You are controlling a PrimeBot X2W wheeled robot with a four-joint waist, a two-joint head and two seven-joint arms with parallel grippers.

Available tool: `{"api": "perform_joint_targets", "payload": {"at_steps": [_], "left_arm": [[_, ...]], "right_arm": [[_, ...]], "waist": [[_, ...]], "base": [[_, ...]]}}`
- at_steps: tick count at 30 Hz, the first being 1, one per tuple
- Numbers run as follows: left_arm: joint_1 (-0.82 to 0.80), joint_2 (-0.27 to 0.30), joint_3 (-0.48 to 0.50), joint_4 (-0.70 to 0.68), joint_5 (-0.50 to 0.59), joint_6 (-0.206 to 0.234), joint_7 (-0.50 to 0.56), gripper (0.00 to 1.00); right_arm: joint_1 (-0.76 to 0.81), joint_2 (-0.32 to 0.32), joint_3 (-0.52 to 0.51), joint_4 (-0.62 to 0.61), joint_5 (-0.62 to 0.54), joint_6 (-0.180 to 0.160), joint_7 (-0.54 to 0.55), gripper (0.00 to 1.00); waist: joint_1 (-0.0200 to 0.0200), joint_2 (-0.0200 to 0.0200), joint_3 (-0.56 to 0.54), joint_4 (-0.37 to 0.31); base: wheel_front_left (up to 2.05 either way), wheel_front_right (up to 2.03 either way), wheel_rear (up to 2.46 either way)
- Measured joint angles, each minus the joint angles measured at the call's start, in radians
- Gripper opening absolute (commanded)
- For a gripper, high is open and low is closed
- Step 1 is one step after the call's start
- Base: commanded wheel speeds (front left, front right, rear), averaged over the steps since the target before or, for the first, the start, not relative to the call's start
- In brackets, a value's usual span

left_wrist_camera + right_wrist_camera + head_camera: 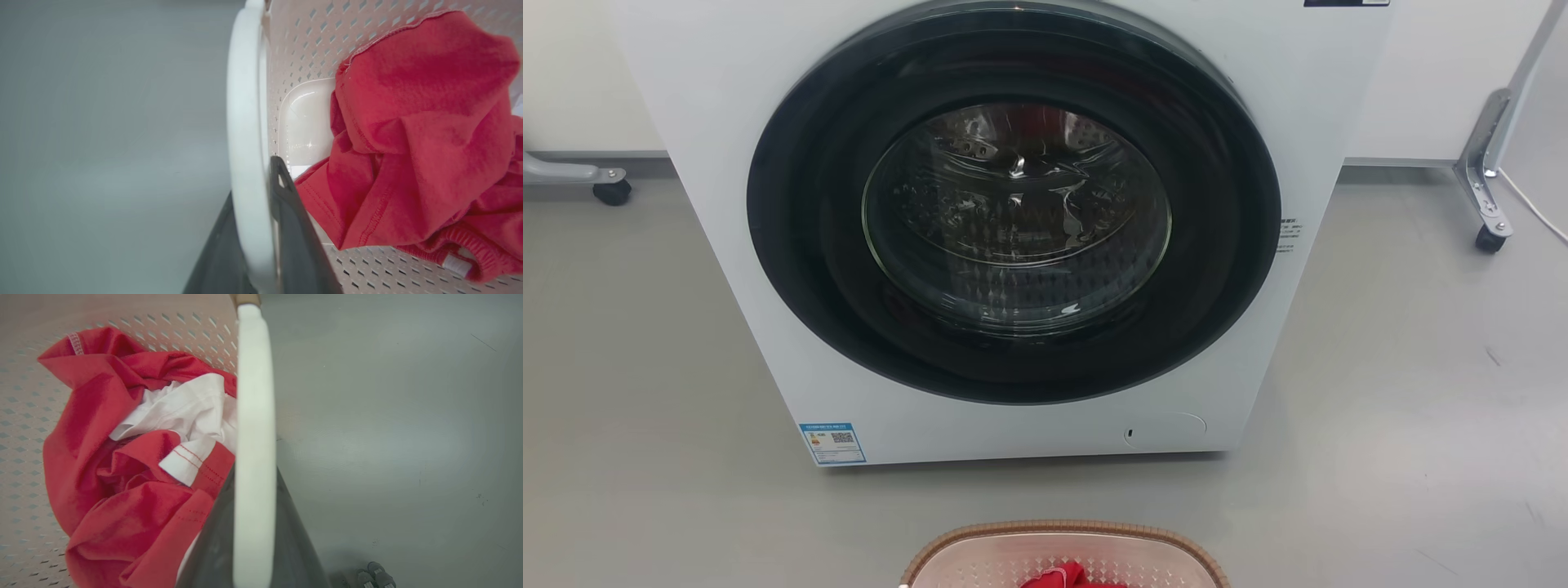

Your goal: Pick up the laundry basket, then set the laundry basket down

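Cream-pink perforated plastic laundry basket (1062, 528), red and white clothes (122, 477) inside: prob light, semi-rigid. Left hand (253, 179) clamped on left white handle (245, 102), right hand (255, 469) on right white handle (253, 375). Lift level.

A blue-edged sticker (833, 443) on the lower left front corner of the washer (727, 163) carries a QR code (842, 437) and rows of print too small to read. Right of the door, a few lines of tiny dark print (1289, 235) stand on the white front, also illegible. A dark plate (1346, 2) at the top edge bears pale marks, unreadable.
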Motion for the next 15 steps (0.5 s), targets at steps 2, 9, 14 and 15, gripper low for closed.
{"api": "perform_joint_targets", "payload": {"at_steps": [2,9,14,15], "left_arm": [[-0.001,-0.001,-0.003,0.002,0.000,-0.003,0.000,0.00],[-0.002,-0.004,-0.014,0.004,-0.027,-0.004,0.000,0.00],[-0.002,-0.004,-0.018,0.004,-0.032,-0.004,-0.001,0.00],[-0.002,-0.004,-0.020,0.005,-0.032,-0.004,-0.001,0.00]], "right_arm": [[-0.004,0.000,0.003,0.005,0.005,0.000,0.000,0.00],[-0.031,0.004,0.019,0.032,0.014,0.000,0.006,0.00],[-0.041,0.005,0.031,0.039,0.026,0.000,0.009,0.00],[-0.041,0.005,0.032,0.040,0.031,0.000,0.009,0.00]], "waist": [[0.0000,0.0000,-0.001,0.000],[0.0000,0.0000,-0.001,0.002],[0.0000,0.0000,-0.001,0.004],[0.0000,0.0000,-0.001,0.004]], "base": [[0.00,0.00,0.00],[0.00,0.00,0.00],[0.00,0.00,0.00],[0.00,0.00,0.00]]}}
